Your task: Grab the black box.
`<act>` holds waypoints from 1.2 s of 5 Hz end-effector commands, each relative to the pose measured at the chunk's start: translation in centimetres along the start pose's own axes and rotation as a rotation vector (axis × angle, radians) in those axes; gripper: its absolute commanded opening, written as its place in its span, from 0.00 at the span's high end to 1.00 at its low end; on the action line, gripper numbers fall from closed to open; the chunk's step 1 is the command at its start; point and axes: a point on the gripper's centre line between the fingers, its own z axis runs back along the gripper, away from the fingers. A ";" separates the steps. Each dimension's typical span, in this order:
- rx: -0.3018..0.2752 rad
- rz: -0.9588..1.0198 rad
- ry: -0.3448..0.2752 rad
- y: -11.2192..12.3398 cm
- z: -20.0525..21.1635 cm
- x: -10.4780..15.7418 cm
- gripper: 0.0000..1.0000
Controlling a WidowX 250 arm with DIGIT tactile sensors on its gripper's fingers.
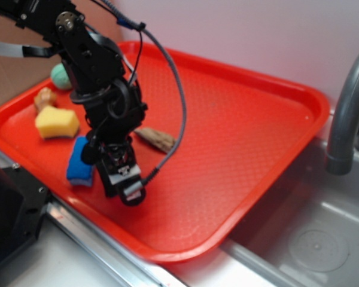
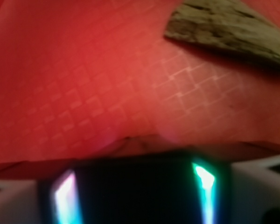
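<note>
My gripper (image 1: 124, 179) is down over the front left part of the red tray (image 1: 257, 119), pointing at the tray floor. In the wrist view the black box (image 2: 135, 196) fills the space between the fingers, dark with a bright glossy streak down each side. The jaws are closing on its two sides. In the exterior view only a dark rounded bit of the black box (image 1: 131, 194) shows below the pale fingertips. Whether it rests on the tray or hangs just above it I cannot tell.
A blue sponge (image 1: 79, 162) lies just left of the gripper, a yellow sponge (image 1: 57, 122) further left, a brown wooden piece (image 1: 157, 139) (image 2: 228, 28) just behind. A green ball (image 1: 61, 76) and tan item (image 1: 45, 97) sit far left. Faucet (image 1: 347, 113) and sink (image 1: 311, 239) at right; a large black device (image 1: 9, 209) front left.
</note>
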 end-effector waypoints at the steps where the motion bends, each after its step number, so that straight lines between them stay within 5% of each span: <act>1: 0.141 0.320 -0.107 4.5 10.1 -1.9 1.00; 2: 0.215 0.560 -0.163 7.8 16.1 -2.7 1.00; 3: 0.311 0.669 -0.125 8.5 21.6 -1.7 1.00; 4: 0.371 0.608 -0.106 6.9 23.3 2.1 1.00; 6: 0.275 0.612 -0.195 7.0 21.5 2.2 1.00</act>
